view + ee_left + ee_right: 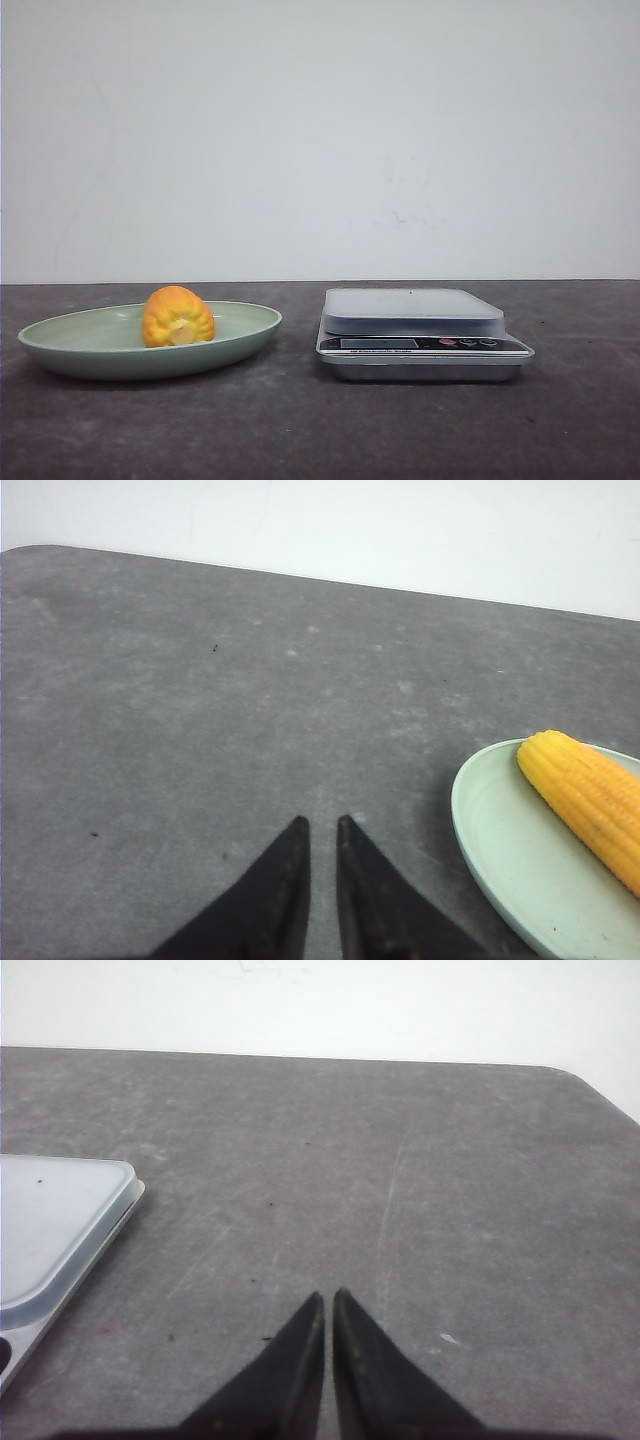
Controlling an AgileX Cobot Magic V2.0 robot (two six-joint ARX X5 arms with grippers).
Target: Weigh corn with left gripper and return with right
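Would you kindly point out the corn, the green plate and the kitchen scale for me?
corn (pixel 178 316), front view, on its ribbed orange side above the pale cut end.
green plate (pixel 60 340), front view, on its left rim.
kitchen scale (pixel 412 304), front view, on its bare weighing platform.

Pale green plate (pixel 60 345) sits on the left of the dark grey surface (pixel 300 430), shallow and oval-looking from the front, rim intact. Digital scale (pixel 424 340) on the right, just beside the plate but not touching it, a strip of surface between them. Scale has a pale rectangular weighing platform (pixel 412 303) on top and a front panel with a display (pixel 377 343) and small buttons (pixel 468 342); readout not legible. Plain white wall (pixel 320 130) behind, at the far edge of the surface.
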